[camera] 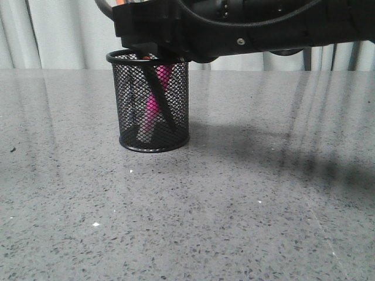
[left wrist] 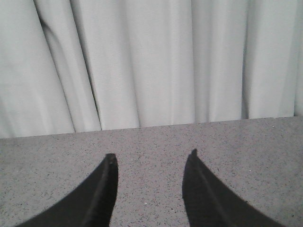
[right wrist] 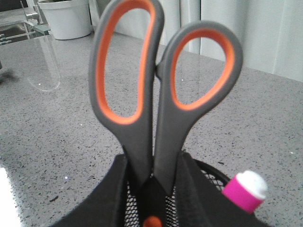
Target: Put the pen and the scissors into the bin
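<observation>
bin: black wire-mesh pen cup standing upright on the speckled grey table, left of centre in the front view, close to the far edge in front of the pale curtain.
pen: magenta-pink marker inside the cup, seen through the mesh, leaning; in the right wrist view its whitish cap end pokes up past the cup's rim beside the gripper.
scissors: blades down inside the cup, showing as a dark slanted bar through the mesh; handles up, grey loops lined in orange rising above the rim, the orange pivot screw low between the fingers.
right gripper: directly over the cup, its black body covering the rim's upper right in the front view; the two fingers press against the scissors' shanks just under the loops, clenched on them.
left gripper: off the front view; its wrist camera shows two dark curved fingertips spread apart over bare table, nothing between them, released.
background: a white pot far off on the table in the right wrist view.
</observation>
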You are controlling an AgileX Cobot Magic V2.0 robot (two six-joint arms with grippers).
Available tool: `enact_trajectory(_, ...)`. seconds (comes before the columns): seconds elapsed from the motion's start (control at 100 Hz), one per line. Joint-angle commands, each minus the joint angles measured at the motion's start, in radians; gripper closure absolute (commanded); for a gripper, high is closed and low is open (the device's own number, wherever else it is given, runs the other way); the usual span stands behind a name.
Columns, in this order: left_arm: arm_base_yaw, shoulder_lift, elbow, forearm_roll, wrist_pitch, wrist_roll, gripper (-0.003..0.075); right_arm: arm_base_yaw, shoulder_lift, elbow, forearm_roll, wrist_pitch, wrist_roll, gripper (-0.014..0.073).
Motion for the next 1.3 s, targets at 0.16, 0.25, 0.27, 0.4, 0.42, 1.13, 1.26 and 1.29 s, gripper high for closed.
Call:
enact_trajectory(0.16, 0.003, -0.005, -0.025, -0.013, -0.075, -0.003, 0.0427, -0.006, -0.039, -0.023, -0.002, -0.077, -0.009, 0.0430)
enact_trajectory(0.25, 0.003, -0.005, -0.025, -0.013, -0.075, -0.003, 0.0427, -0.006, -0.039, -0.023, -0.002, -0.081, -0.009, 0.0376)
enact_trajectory(0.27, 0.003, -0.005, -0.025, -0.013, -0.075, -0.003, 0.0427, -0.006, -0.039, -0.023, -0.002, -0.081, -0.009, 0.0372)
enact_trajectory(0.4, 0.003, -0.005, -0.025, -0.013, -0.075, -0.003, 0.0427, -0.006, -0.039, -0.023, -0.002, -0.104, -0.009, 0.0370)
enact_trajectory(0.42, 0.003, -0.005, -0.025, -0.013, -0.075, -0.003, 0.0427, -0.006, -0.039, -0.023, -0.002, -0.104, -0.009, 0.0370)
enact_trajectory(1.13, 0.003, -0.005, -0.025, -0.013, -0.075, -0.003, 0.0427, -0.028, -0.140, -0.023, 0.007, -0.217, -0.009, 0.0287)
enact_trajectory(1.26, 0.003, -0.005, -0.025, -0.004, -0.075, -0.003, 0.0427, -0.082, -0.222, -0.023, 0.018, -0.177, -0.009, 0.0371)
enact_trajectory(1.29, 0.003, -0.005, -0.025, -0.004, -0.075, -0.003, 0.0427, -0.096, -0.242, -0.023, 0.027, -0.167, -0.009, 0.0419)
